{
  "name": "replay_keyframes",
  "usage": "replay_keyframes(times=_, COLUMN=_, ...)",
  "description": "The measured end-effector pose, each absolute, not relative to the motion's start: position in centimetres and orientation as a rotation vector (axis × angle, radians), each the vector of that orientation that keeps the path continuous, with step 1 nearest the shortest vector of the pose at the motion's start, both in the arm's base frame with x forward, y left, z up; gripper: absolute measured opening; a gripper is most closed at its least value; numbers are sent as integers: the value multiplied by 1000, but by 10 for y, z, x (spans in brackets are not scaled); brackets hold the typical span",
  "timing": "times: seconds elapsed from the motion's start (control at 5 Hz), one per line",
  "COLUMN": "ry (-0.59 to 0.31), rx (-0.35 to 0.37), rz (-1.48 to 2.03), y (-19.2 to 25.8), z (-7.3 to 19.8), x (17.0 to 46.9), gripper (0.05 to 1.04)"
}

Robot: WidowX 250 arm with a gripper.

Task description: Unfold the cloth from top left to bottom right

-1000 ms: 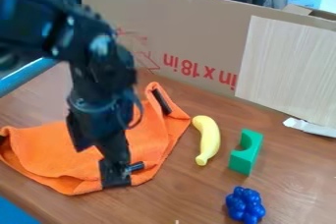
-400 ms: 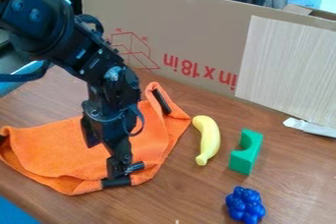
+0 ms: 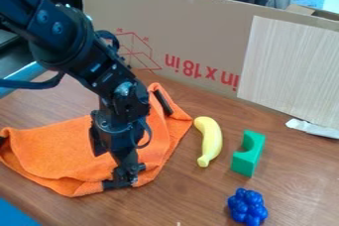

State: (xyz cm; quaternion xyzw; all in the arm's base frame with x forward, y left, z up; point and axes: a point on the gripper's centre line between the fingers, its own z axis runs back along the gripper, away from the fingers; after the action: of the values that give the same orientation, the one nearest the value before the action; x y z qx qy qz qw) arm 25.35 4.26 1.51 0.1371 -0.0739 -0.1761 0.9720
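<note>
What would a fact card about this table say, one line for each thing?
Soft thing: orange fabric cloth, rumpled, not spread flat
Robot part: black two-finger tool, down at the cloth's near edge
Fruit: curved yellow toy banana, right beside the cloth
Block: green block with a rounded notch, right of the banana
Bumpy thing: shiny blue cluster of balls, nearest the front
Surface: brown wood-grain table

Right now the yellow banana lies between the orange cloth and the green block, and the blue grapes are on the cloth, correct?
Not quite: the camera view shows the blue grapes on the wooden table, off the orange cloth. The yellow banana does lie between the cloth and the green block.
</note>
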Motion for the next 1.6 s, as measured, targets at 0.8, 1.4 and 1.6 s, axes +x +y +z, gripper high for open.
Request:
replay_keyframes(times=0.8, ry=-104, rx=290, rz=-290, y=40, z=-3, x=256, gripper=377)
replay_keyframes(times=1.4, ry=-95, rx=162, rz=-300, y=44, z=18, x=244, gripper=74)
replay_keyframes(times=1.6, ry=-95, rx=109, rz=-287, y=56, z=28, x=244, gripper=74)
